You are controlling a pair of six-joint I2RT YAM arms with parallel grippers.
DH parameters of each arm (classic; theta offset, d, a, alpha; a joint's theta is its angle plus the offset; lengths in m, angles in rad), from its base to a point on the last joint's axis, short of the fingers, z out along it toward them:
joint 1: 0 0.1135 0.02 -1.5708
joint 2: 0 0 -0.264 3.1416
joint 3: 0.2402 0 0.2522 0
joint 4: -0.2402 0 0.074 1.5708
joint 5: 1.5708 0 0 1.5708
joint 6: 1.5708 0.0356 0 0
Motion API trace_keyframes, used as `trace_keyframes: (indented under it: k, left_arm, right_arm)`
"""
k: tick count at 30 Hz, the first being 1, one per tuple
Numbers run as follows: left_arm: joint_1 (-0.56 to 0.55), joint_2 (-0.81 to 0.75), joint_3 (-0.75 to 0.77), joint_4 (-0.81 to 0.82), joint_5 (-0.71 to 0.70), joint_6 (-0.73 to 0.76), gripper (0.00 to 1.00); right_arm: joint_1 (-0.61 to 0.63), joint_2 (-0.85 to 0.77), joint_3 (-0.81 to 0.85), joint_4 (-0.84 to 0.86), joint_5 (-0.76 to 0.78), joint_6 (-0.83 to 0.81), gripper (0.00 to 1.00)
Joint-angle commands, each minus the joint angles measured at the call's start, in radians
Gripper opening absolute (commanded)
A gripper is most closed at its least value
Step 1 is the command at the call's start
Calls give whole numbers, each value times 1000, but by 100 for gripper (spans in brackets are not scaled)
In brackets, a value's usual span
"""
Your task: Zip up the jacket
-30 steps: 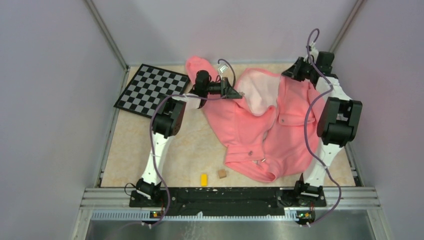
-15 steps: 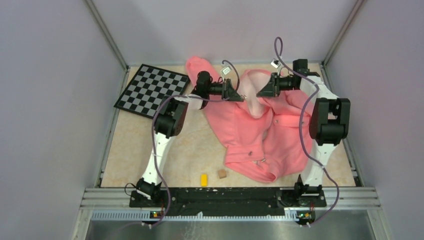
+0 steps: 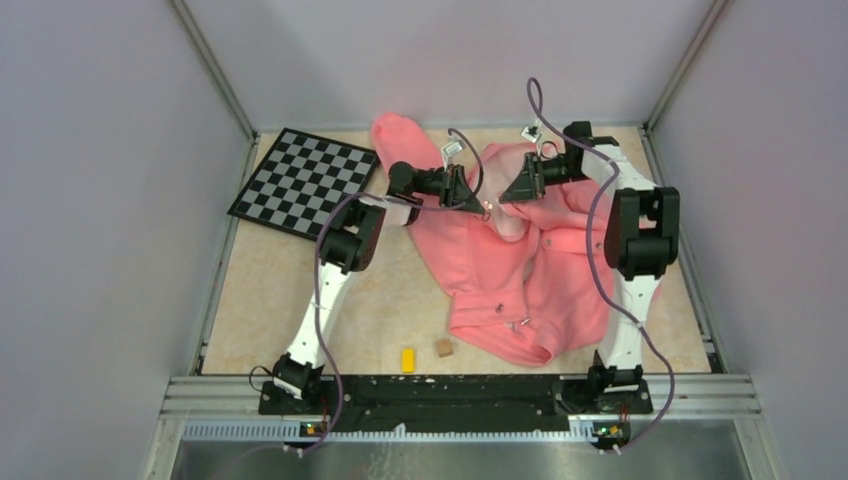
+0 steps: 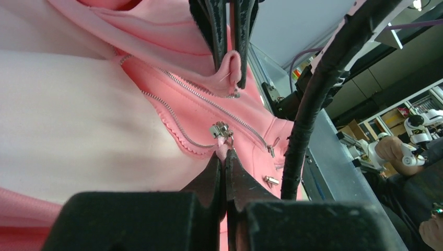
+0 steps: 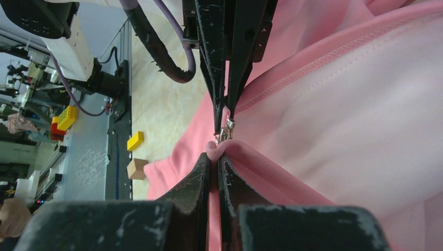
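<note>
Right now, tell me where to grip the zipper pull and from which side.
Take the small metal pull, probably coming from the side of the right hand: it sticks out free just past the left hand, which holds the jacket by its edge.

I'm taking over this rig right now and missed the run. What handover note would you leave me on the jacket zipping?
Left hand: shut on the jacket at its edge beside the zipper slider.
Right hand: shut on a fold of the facing edge, close by.
Jacket: crumpled over the middle and right of the table, front open, pale lining showing.
Done: both edges pinched. Left: mate the zipper rows, which lie apart, and run the slider.
</note>
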Motion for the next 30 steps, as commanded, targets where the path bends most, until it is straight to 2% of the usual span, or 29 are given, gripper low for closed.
trace_keyframes:
  k: [1,5,9,12,14,18,25,26,30]
  left_arm:
    - [-5,-21,14,117,30,-35,0]
    - [-4,-26,5,142,33,-41,0]
    - [-4,-41,-9,178,39,-18,0]
    - [-4,-55,-8,177,45,44,0]
    - [-5,-68,-1,106,47,138,0]
    - [-7,-95,4,-10,44,289,0]
    - [-7,-93,22,36,67,296,0]
    - [-8,-91,21,55,73,285,0]
    - [-10,-91,16,99,91,261,0]
  right_arm:
    - [19,9,7,17,-44,-18,0]
    - [20,51,49,-55,-45,-67,0]
    - [19,112,141,-259,-65,-238,0]
    - [19,130,164,-340,-65,-317,0]
    - [21,126,156,-346,-73,-337,0]
    - [29,117,149,-341,-65,-342,0]
    - [30,95,124,-306,-50,-345,0]
    - [31,86,111,-277,-45,-325,0]
    - [30,-8,-21,17,-8,-126,0]
